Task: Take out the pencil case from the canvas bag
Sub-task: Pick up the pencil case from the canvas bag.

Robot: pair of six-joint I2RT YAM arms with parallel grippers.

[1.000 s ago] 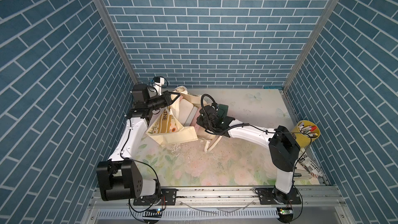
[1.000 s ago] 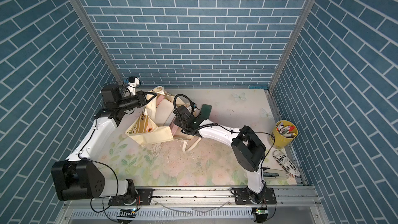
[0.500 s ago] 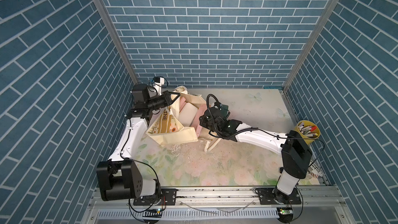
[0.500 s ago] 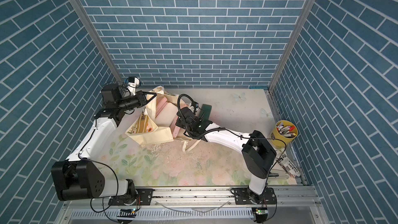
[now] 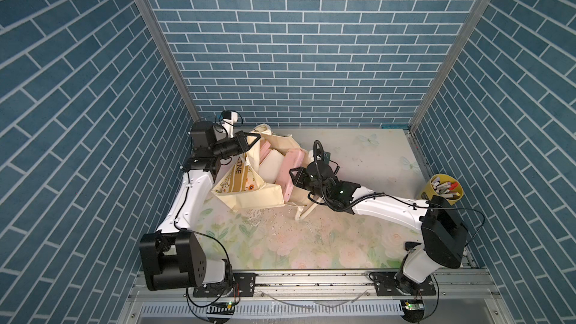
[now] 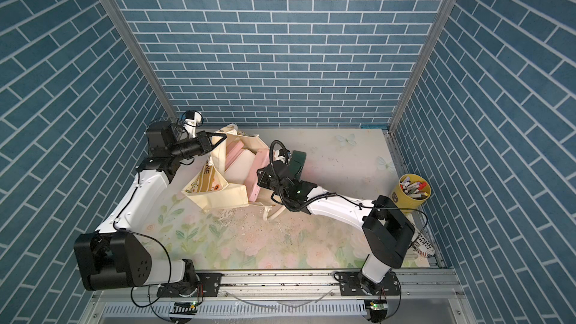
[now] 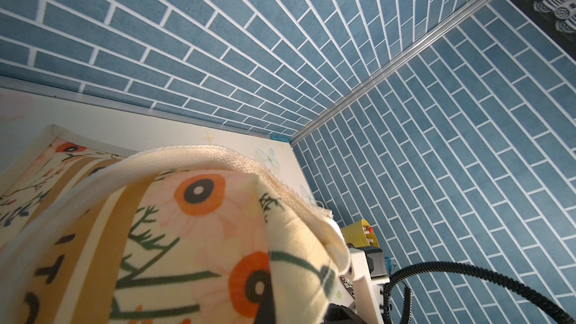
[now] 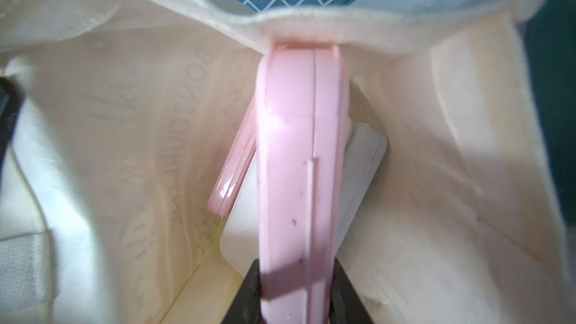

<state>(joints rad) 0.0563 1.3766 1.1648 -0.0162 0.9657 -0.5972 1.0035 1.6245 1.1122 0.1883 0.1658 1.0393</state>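
Canvas bag (image 5: 249, 194) (image 6: 224, 196) lying on its side on the floral tabletop (image 5: 311, 238), printed panel outward and mouth gaping towards the right arm, as seen in both top views. The left gripper (image 5: 257, 136) (image 6: 223, 136) is fully closed on the cream fabric at the far upper edge of the bag's mouth and holds that edge lifted; in the left wrist view a strap handle (image 7: 193, 154) arches over the printed flowers of the bag (image 7: 187, 244), while the gripper's dark fingertips just show at the bottom edge of that picture. The right gripper (image 5: 292, 179) (image 6: 260, 179) (image 8: 296, 278) is narrowly open, its two dark fingers (image 8: 246, 300) clamped on the flat sides of the pink pencil case (image 5: 291, 169) (image 6: 257, 176) (image 8: 299, 166). The pencil case stands on its long edge in the bag's mouth; its far end touches the bag's fabric rim, and its near end reaches the bag's front edge. Deeper inside the bag (image 8: 124, 120), just beside the pencil case, lie a white box (image 5: 271, 166) (image 8: 361, 166) and a second pink case (image 5: 264, 148) (image 8: 233, 176). A yellow pen cup (image 5: 442, 187) (image 6: 411, 193) stands well apart from the bag, beyond the right arm, at the tabletop's edge.
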